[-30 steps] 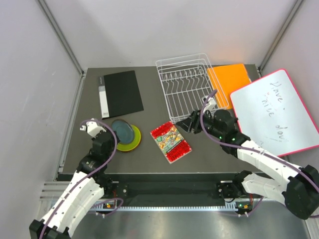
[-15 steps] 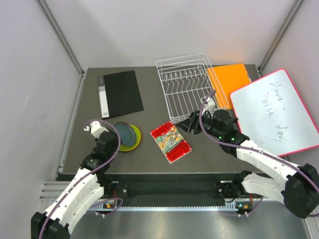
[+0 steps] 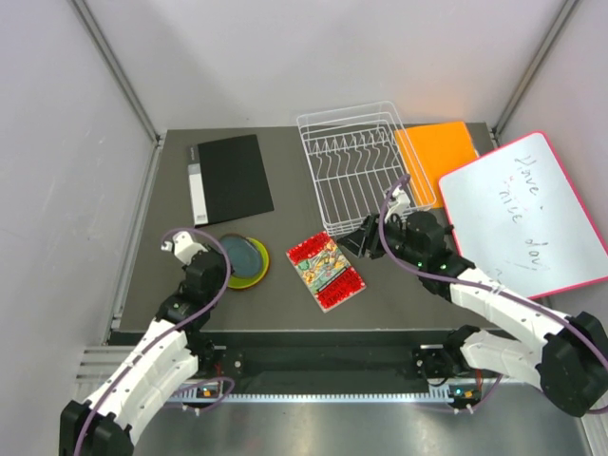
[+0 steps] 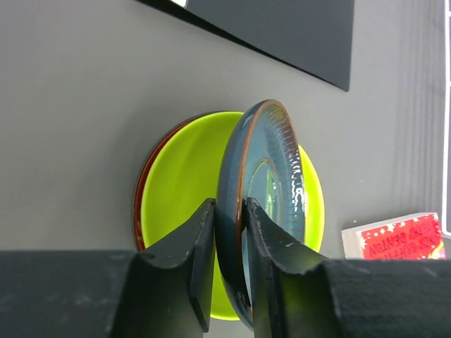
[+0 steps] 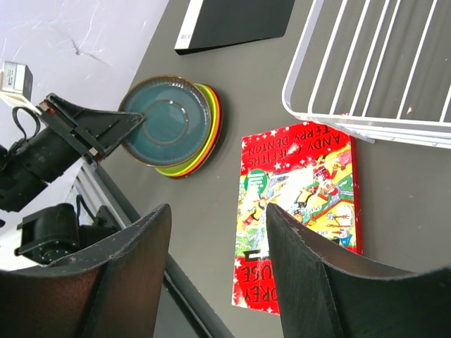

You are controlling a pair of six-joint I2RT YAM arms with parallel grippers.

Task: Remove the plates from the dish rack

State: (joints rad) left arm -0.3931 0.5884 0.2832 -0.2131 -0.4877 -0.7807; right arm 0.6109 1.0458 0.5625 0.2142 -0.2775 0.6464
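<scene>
Glossy teal plate (image 4: 271, 190), ridged rim; smooth lime plate (image 4: 180, 190); white wire rack (image 3: 351, 152), probably coated metal.

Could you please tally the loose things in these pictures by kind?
Plates: 3
Dish rack: 1
Book: 1
Black folder: 1
Orange board: 1
Whiteboard: 1
Total: 8

Soft, even light falls from overhead, bright without harsh shadows. Between the tips of the left gripper (image 4: 227, 204), the teal plate (image 4: 271, 183) shows a faint sheen and stays sharp, and so do the dark fingertips. The right gripper (image 5: 217, 211) looks equally sharp-edged. The table (image 5: 409, 211) beyond it is crisp.
</scene>
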